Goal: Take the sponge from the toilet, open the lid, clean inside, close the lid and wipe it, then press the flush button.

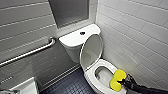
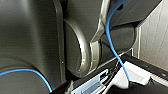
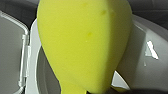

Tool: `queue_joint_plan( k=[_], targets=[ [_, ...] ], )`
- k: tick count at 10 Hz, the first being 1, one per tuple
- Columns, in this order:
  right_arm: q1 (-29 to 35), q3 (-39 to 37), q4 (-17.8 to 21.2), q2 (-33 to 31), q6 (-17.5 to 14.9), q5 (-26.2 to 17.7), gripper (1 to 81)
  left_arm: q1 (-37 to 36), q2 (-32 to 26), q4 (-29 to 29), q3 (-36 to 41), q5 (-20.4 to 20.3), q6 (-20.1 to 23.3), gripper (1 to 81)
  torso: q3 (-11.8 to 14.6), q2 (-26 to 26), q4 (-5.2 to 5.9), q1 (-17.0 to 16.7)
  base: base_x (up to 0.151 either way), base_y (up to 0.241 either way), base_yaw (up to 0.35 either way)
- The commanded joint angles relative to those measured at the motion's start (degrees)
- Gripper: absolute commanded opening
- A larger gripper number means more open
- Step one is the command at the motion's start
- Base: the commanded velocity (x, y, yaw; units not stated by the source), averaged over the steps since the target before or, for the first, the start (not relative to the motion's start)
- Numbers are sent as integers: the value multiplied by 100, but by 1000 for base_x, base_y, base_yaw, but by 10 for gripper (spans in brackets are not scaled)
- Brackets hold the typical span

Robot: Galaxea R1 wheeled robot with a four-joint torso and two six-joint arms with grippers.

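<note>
From the left I first see the grab bar [image 1: 30, 52] on the wall, which has no part in the job. Next is the toilet [image 1: 72, 51], with the flush button [image 1: 82, 33] dark in the middle of the tank top and not yet needed. The lid [image 1: 92, 48] stands already open, leaning back against the tank, so the opening step is done. The seat [image 1: 91, 75] lies down around the bowl [image 1: 103, 73].

I judge that I am at the start of the cleaning step. The sponge [image 1: 117, 79] is in my grip, but it is not inside the bowl. It hangs over the right front part of the seat, with its edge reaching over the opening. Whether it touches the seat I cannot tell.

The right tool [image 1: 123, 81] is pinching the sponge at its narrow middle. The jaws are pressed together on the foam, and the two yellow lobes stick out on either side of them. In the right wrist view the sponge stands large in front of the camera, with the bowl behind it.

The next move, as I think, calls for carrying the sponge a little inward and then down past the seat ring to the inner wall. I must keep the arm low and not go too far back, because a push on the lid could make it fall shut. The tiled wall [image 1: 140, 37] is near on the right, so there is little room for the elbow.
</note>
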Motion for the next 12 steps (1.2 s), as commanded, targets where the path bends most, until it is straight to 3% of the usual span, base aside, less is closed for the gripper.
queue_joint_plan(
  k=[1, 6, 12],
  targets=[
    [-168, 568, 112, -718, 83, -120, 10, 194, -18, 20, 168, 533, 62, 811, 0, 0, 0, 0, 0, 0, 0],
    [-951, 1430, 60, -1149, 74, 294, 10, 194, 69, 29, 168, 533, 141, 811, 2, 0, 0, 0, 0, 0, 0],
    [-1276, 1896, -19, -1282, -13, 146, 10, 176, 123, 38, 168, 533, 238, 811, 5, -2, 0, 0, 0, 0, 0]
  ],
)
